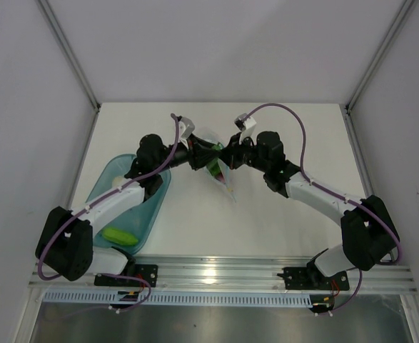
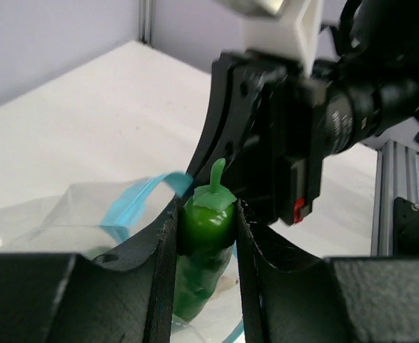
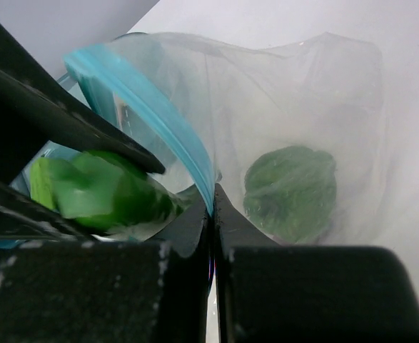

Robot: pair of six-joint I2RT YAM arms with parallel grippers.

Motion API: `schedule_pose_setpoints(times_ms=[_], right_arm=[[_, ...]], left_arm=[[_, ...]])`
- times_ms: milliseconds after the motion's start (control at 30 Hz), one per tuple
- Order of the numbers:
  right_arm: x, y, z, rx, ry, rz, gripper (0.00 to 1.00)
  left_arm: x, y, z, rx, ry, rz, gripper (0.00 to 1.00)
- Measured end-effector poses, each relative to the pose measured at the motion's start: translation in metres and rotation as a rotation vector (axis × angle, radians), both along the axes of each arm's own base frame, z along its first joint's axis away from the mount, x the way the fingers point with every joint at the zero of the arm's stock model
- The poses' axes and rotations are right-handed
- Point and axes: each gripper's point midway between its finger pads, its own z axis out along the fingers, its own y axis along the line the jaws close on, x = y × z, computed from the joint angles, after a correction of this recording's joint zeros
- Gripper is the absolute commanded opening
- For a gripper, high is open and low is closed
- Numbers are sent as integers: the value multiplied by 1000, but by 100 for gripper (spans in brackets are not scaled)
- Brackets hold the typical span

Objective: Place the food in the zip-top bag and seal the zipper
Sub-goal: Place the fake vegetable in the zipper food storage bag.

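We take the bag (image 1: 224,176) as the reference for all positions. It is clear and crinkled and sits near the middle of the table (image 1: 280,221), between the two gripper heads, with its body trailing toward the arm bases.

Right gripper (image 3: 213,205): we see the jaws pressed together, pinching the bag's rim. The zipper (image 3: 152,100) runs as a teal-blue strip from the upper left of the right wrist view down into the closed fingertips. The mouth is unsealed: the strip curves away from the film behind it.

Left gripper (image 2: 205,214): the jaws are partly spread and pinch a chili (image 2: 208,227) by its sides. The chili is bright green and stands stem-up between the two fingers (image 2: 168,246). It is at the bag's mouth, just beside the zipper. In the left wrist view its lower end shows behind clear film, so we cannot tell how far it is inside.

Inside the bag, a darker green pepper (image 3: 291,189) lies against the film, well below the zipper.

To the left of the bag, apart from it, is a translucent blue tray (image 1: 116,175). One green piece (image 1: 118,235) lies at the tray's near end, under the left arm.
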Motion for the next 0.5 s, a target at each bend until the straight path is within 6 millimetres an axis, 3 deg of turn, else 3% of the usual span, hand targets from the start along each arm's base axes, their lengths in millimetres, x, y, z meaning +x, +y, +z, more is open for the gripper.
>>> schedule_pose_setpoints(times_ms=[33, 67, 200, 267, 367, 500], right_arm=[[0, 0, 0, 0, 1, 1, 0], [0, 0, 0, 0, 2, 3, 0], [0, 0, 0, 0, 1, 4, 0], [0, 0, 0, 1, 1, 4, 0], [0, -1, 0, 1, 1, 2, 0], [1, -2, 0, 1, 2, -1, 0]], left_arm=[[-1, 1, -7, 7, 13, 6, 29], [-1, 3, -13, 14, 27, 15, 40], [-4, 10, -32, 35, 57, 50, 51], [-6, 15, -37, 38, 61, 69, 62], [-10, 21, -36, 35, 56, 93, 71], [-15, 27, -21, 13, 21, 112, 73]])
